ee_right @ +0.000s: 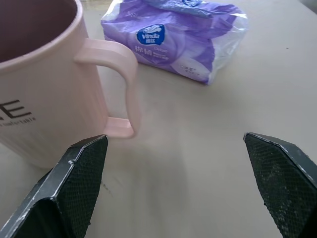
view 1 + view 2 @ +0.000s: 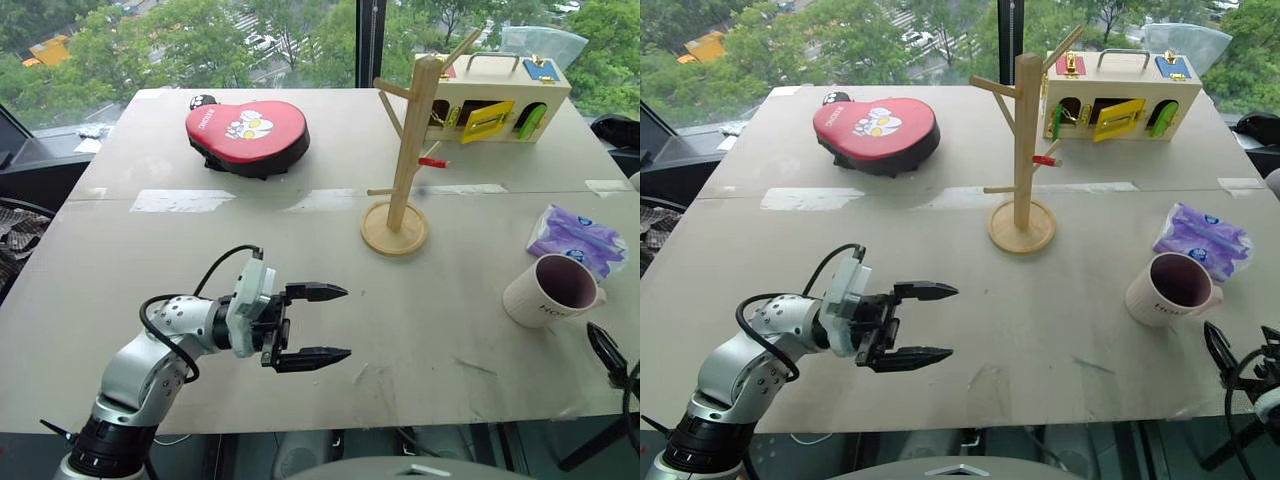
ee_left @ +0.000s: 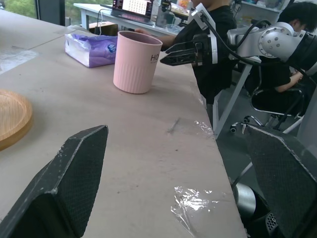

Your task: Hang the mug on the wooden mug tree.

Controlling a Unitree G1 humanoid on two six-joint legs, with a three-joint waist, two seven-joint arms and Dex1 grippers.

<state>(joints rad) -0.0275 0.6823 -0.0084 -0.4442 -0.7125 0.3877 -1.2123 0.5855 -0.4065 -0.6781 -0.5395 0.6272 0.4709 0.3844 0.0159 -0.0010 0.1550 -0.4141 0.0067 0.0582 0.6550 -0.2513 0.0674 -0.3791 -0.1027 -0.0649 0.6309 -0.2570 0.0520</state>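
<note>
The mug (image 2: 553, 290) stands upright near the table's right front, cream-pink outside and dark maroon inside, with its handle (image 1: 119, 84) turned to the right. My right gripper (image 1: 178, 188) is open just in front of the mug and points at the handle's side without touching it. The wooden mug tree (image 2: 403, 150) rises from its round base (image 2: 394, 230) at mid-table, its pegs bare. My left gripper (image 2: 345, 322) is open and empty above the table's front, left of the tree, pointing right toward the mug (image 3: 136, 62).
A purple tissue pack (image 2: 578, 238) lies just behind the mug. A red heart-shaped pad (image 2: 247, 135) lies at the back left, and a pale wooden box (image 2: 495, 100) with coloured flaps stands behind the tree. People (image 3: 277, 59) sit beyond the table's right edge.
</note>
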